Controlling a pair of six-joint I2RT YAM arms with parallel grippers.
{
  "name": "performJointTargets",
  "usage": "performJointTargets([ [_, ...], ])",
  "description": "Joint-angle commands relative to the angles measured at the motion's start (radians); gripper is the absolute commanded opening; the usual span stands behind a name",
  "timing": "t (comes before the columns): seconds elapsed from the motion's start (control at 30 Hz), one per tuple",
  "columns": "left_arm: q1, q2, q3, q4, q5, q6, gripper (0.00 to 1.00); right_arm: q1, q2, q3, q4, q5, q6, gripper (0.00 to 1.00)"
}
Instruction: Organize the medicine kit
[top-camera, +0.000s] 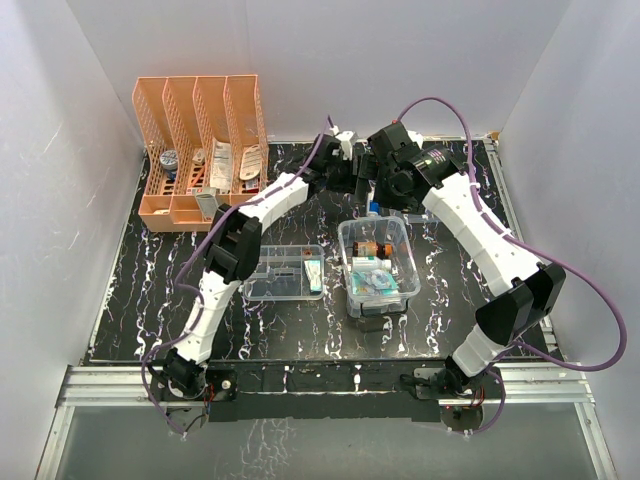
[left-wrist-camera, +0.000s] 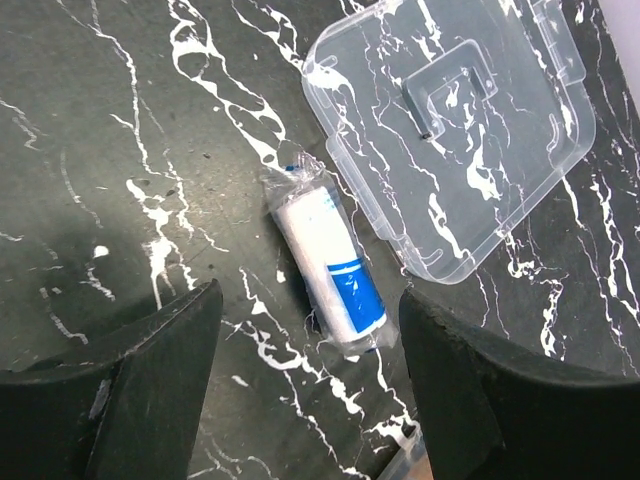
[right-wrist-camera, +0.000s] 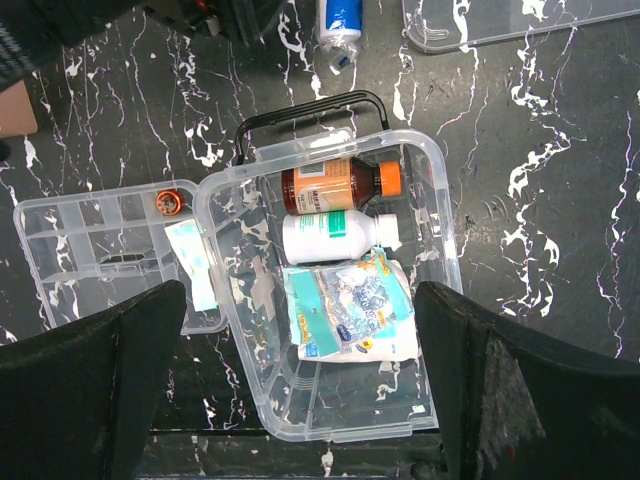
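The medicine kit is a deep clear box with a dark handle at its far side. It stands open at the table's middle. Inside lie a brown bottle with an orange cap, a white bottle and a teal and white packet. My right gripper is open and empty above the box. My left gripper is open and empty, just above the table. A white roll with a blue label lies wrapped between its fingers and the clear lid.
A shallow clear divided tray lies left of the kit, holding a teal packet and a small orange-capped item. An orange slotted rack with several items stands at the back left. White walls enclose the table.
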Motion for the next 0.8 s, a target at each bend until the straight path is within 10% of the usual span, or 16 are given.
performJointTargets([
  [0.0, -0.031, 0.032, 0.044, 0.005, 0.025, 0.003, 0.7, -0.006, -0.032, 0.019, 0.013, 0.031, 0.012, 0.98],
  [0.5, -0.089, 0.13, 0.12, -0.021, -0.037, 0.042, 0.71, -0.018, -0.14, -0.079, 0.015, 0.06, 0.05, 0.98],
  [0.77, -0.093, 0.153, 0.13, -0.038, -0.085, 0.061, 0.54, -0.028, -0.167, -0.101, 0.015, 0.07, 0.056, 0.98],
])
